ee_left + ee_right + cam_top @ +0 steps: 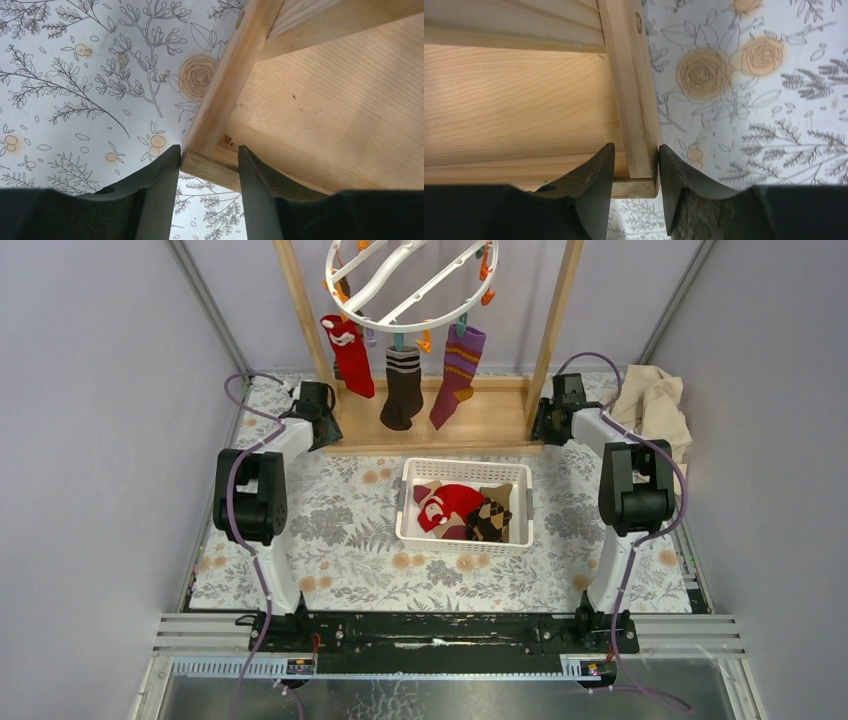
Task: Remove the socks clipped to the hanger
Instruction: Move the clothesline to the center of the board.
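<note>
L gripper (210,149) & R gripper (636,146) narrowed astride rack base (470,425) front corners; can't tell if clamped yet. Squeeze both evenly and keep base flat so hanger (385,280) above, w/ socks (403,390) clipped on, doesn't swing. Other socks in basket (404,502).

A: What colours hang up there?
B: A red sock (350,355) trimmed white, a dark brown one behind it, a brown sock (402,390) with cream stripes, a purple sock (457,370) striped orange.
A: And around them?
B: White hanger (420,285), orange and teal clips (425,342), white basket (465,543), pale wood rack (480,420), tablecloth (340,530) with grey leaves and orange flowers.
</note>
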`<act>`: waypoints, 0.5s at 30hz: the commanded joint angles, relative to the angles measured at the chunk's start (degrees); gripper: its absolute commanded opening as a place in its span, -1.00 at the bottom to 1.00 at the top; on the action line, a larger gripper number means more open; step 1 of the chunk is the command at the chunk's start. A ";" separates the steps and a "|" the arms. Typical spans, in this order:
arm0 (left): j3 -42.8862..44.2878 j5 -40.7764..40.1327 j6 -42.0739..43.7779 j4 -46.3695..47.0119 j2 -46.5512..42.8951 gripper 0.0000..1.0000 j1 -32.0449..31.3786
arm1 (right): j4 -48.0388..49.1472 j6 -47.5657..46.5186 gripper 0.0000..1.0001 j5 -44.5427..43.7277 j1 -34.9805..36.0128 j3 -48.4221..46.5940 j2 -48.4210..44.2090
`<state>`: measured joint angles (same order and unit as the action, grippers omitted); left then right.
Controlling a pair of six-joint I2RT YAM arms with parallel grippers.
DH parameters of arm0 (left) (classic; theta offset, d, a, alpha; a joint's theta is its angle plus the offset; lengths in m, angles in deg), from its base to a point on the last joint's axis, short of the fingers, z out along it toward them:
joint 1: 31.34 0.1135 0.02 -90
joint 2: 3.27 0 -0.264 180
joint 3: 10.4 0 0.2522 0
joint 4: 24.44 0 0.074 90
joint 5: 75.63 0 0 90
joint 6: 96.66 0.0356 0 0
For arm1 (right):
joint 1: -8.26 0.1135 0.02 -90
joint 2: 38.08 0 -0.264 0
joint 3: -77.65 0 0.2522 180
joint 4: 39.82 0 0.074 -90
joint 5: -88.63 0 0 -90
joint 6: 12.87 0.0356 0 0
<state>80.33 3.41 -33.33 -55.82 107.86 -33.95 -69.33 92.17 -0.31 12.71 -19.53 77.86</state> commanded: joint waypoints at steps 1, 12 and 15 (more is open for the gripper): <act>-4.43 2.83 1.06 -4.77 -1.67 0.02 -0.85 | -6.99 -0.48 -0.13 0.22 -0.05 5.25 -4.05; -13.14 2.88 -1.16 -4.60 -9.82 0.01 -6.66 | -6.05 0.90 -0.14 -0.79 -0.05 16.88 -14.91; -16.65 2.34 -2.23 -4.60 -13.19 0.01 -8.75 | -6.10 1.15 -0.14 -0.80 -0.06 19.85 -18.44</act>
<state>68.12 2.29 -34.19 -55.65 97.87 -38.28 -70.40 92.50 -2.47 12.05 -3.13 64.53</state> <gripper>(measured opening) 0.510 0.434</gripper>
